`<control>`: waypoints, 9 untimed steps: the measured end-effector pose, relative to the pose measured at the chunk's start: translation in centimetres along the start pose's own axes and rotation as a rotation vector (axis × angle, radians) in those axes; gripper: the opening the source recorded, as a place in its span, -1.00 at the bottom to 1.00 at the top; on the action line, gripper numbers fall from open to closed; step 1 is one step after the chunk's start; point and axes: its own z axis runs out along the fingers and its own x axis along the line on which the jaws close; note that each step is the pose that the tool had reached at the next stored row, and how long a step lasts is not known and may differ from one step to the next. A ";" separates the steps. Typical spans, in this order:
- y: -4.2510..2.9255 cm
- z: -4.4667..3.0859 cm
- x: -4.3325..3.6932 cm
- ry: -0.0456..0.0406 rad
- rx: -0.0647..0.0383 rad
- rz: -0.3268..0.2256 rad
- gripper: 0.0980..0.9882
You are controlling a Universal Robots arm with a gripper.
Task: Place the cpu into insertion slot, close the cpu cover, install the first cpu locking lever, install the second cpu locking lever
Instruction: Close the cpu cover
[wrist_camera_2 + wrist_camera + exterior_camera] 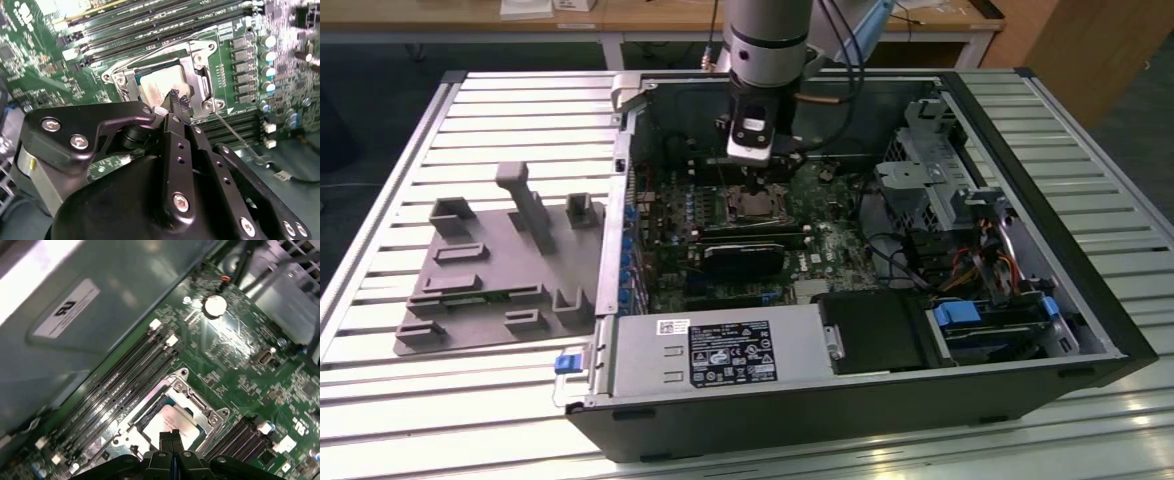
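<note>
Nothing printed can be read. In the exterior view a black label with tiny white marks sits on the grey power supply, with a small white label just beside it. In the first wrist view a white sticker on the case wall bears a blurred dark mark. Fine white lettering on the green board is illegible.

Even room light — glare whitens the table slats, the case lies shadowed inside — a bright streak crosses its wall.
</note>
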 end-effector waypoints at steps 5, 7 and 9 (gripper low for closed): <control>0.00 0.03 0.00 0.0010 0.000 -0.091 -0.99; 0.00 0.04 0.00 0.0014 0.001 -0.127 -0.99; 0.00 0.05 0.00 0.0019 0.001 -0.165 -0.99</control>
